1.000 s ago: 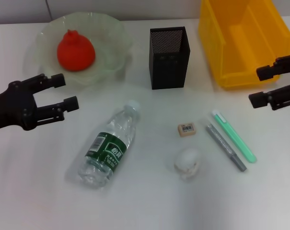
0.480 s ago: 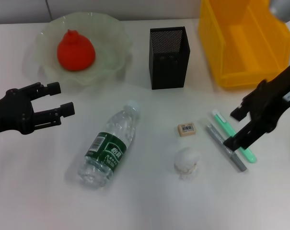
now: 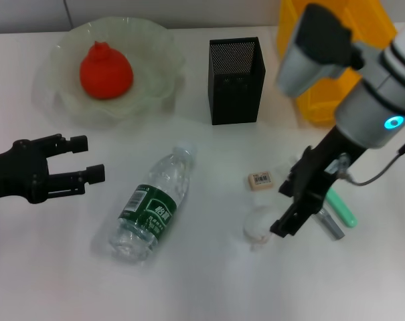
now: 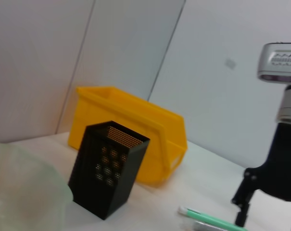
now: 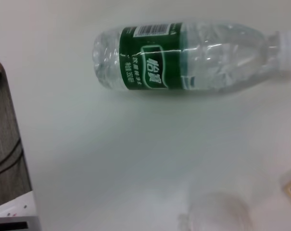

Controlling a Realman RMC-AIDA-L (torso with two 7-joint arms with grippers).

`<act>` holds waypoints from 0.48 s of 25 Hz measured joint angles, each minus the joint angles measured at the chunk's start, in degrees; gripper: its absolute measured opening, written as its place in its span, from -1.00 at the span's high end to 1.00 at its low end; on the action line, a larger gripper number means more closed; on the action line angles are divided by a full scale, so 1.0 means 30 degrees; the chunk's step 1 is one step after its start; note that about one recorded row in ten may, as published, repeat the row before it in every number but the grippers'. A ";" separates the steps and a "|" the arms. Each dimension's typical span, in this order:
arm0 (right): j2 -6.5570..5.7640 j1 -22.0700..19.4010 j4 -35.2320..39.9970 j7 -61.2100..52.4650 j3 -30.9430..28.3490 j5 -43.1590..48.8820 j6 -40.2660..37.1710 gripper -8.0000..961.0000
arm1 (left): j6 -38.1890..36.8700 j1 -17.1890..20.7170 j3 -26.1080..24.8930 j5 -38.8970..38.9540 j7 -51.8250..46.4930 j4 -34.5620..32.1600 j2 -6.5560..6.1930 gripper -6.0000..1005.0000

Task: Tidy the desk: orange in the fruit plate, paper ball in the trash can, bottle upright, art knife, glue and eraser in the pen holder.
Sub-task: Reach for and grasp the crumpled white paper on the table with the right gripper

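The head view takes in the whole white surface (image 3: pixel 202 287): one orange (image 3: pixel 106 70) sits in the pale-green fruit plate (image 3: pixel 155 50) at the far left, one black mesh pen holder (image 3: pixel 235 80) stands upright beside it, and one yellow trash can (image 3: pixel 316 100) stands further right, partly hidden by the right arm. One bottle (image 3: pixel 154 204) lies on its side near the middle, cap pointing toward the pen holder. One eraser (image 3: pixel 260 180) lies flat between the bottle and the right arm, and one paper ball (image 3: pixel 259 225) sits just nearer than it.

The right end effector (image 3: pixel 289 207) is low over the surface with its two fingers apart — one close beside the paper ball, one near the eraser — gripping nothing. A green knife (image 3: pixel 343 210) and a grey pen-like stick (image 3: pixel 333 227) lie side by side behind it, both partly covered by the arm. The left end effector (image 3: pixel 88 158) hangs at the left edge, fingers spread and empty, well apart from the bottle.

The left wrist view shows what the head view cannot: the pen holder's and trash can's side walls seen from low down, plus the right arm's dark fingers standing beside the green knife. The right wrist view looks down on the bottle's green label and catches the paper ball, blurred, at its edge, with a corner of the eraser.
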State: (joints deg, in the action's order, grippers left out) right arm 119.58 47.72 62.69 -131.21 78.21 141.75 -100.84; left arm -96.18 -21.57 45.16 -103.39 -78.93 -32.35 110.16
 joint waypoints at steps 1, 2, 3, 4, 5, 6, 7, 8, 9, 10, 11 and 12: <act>0.0003 0.0086 -0.0475 -0.0046 0.0721 -0.0267 0.0821 -0.69 | -0.0260 -0.0001 -0.0029 -0.0225 -0.0003 -0.0093 -0.0020 -0.66; 0.0003 0.0086 -0.0475 -0.0046 0.0721 -0.0267 0.0821 -0.68 | -0.0260 -0.0001 -0.0029 -0.0225 -0.0003 -0.0093 -0.0020 -0.66; 0.0005 0.0126 -0.0755 -0.0066 0.1150 -0.0383 0.1336 -0.68 | -0.0432 -0.0001 -0.0055 -0.0295 -0.0002 -0.0126 -0.0021 -0.66; 0.0007 0.0170 -0.0989 -0.0082 0.1508 -0.0462 0.1699 -0.68 | -0.0455 0.0001 -0.0055 -0.0302 -0.0003 -0.0128 -0.0021 -0.66; 0.0016 0.0267 -0.1319 -0.0101 0.1927 -0.0531 0.2199 -0.68 | -0.0488 0.0007 -0.0055 -0.0310 -0.0002 -0.0128 -0.0023 -0.66; 0.0051 0.0493 -0.2035 -0.0117 0.2850 -0.0787 0.3073 -0.68 | -0.0489 0.0021 -0.0056 -0.0313 0.0004 -0.0133 -0.0026 -0.66; 0.0051 0.0493 -0.2035 -0.0117 0.2850 -0.0787 0.3073 -0.68 | -0.0489 0.0021 -0.0056 -0.0313 0.0004 -0.0133 -0.0026 -0.66; 0.0061 0.0588 -0.2338 -0.0117 0.3291 -0.0985 0.3395 -0.68 | -0.0490 0.0032 -0.0057 -0.0314 0.0016 -0.0136 -0.0029 -0.66; 0.0075 0.0673 -0.2664 -0.0117 0.3784 -0.1211 0.3742 -0.68 | -0.0496 0.0034 -0.0056 -0.0314 0.0027 -0.0139 -0.0031 -0.66; 0.0075 0.0741 -0.2921 -0.0118 0.4261 -0.1425 0.4070 -0.68 | -0.0511 0.0044 -0.0058 -0.0314 0.0041 -0.0141 -0.0033 -0.66; 0.0077 0.0783 -0.3090 -0.0129 0.4853 -0.1561 0.4421 -0.68 | -0.0508 0.0058 -0.0055 -0.0314 0.0060 -0.0143 -0.0036 -0.66; 0.0077 0.0783 -0.3090 -0.0129 0.4853 -0.1561 0.4421 -0.68 | -0.0508 0.0058 -0.0055 -0.0314 0.0060 -0.0143 -0.0036 -0.66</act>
State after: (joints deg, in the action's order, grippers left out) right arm 119.81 50.07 53.41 -131.59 92.76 137.06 -87.58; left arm -97.71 -21.39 45.00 -104.33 -78.75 -32.78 110.05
